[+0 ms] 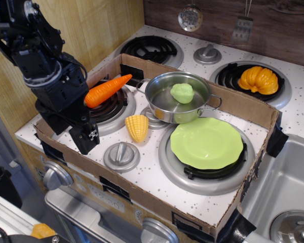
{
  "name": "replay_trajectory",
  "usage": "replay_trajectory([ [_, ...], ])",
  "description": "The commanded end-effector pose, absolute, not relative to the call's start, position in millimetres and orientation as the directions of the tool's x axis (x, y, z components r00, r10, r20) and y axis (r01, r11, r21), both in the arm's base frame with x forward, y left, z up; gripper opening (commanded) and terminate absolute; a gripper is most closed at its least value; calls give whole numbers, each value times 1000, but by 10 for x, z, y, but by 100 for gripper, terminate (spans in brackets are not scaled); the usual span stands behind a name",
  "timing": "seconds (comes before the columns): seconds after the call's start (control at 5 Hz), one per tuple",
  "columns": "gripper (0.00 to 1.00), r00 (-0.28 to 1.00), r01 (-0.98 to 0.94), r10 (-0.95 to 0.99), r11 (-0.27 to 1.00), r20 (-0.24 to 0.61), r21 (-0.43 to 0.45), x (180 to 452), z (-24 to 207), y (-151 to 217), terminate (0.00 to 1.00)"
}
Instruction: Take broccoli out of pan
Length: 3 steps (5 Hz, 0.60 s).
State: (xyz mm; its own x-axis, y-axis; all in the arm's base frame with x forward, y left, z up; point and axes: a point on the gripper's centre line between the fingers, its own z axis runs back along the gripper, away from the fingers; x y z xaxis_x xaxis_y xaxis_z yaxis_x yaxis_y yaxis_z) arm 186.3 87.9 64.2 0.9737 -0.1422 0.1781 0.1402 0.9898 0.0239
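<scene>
The broccoli (182, 93), a small pale green lumpy toy, sits inside the pan (162, 101), a shiny steel pot with two loop handles at the middle of the toy stove. My gripper (87, 137) hangs at the front left of the stove, well left of the pan and apart from it. Its black fingers point down over the white stove top. The jaws are open. Nothing shows between them.
An orange carrot (107, 90) lies over the left burner beside my arm. A yellow corn cob (137, 127) lies left of the pan. A flat green plate (206, 143) sits on the front right burner. A cardboard wall (253, 109) rings the stove. An orange pumpkin (258, 80) sits behind it.
</scene>
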Motion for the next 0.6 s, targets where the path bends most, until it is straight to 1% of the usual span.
replay_trajectory([
  [0.0, 100, 974, 140, -142, 990, 178, 24, 1863, 642, 879, 0],
  [0.2, 100, 980, 118, -125, 991, 155, 56, 2030, 829, 830, 0],
  [0.4, 100, 980, 108, -120, 991, 158, 84, 2194, 1005, 704, 0],
])
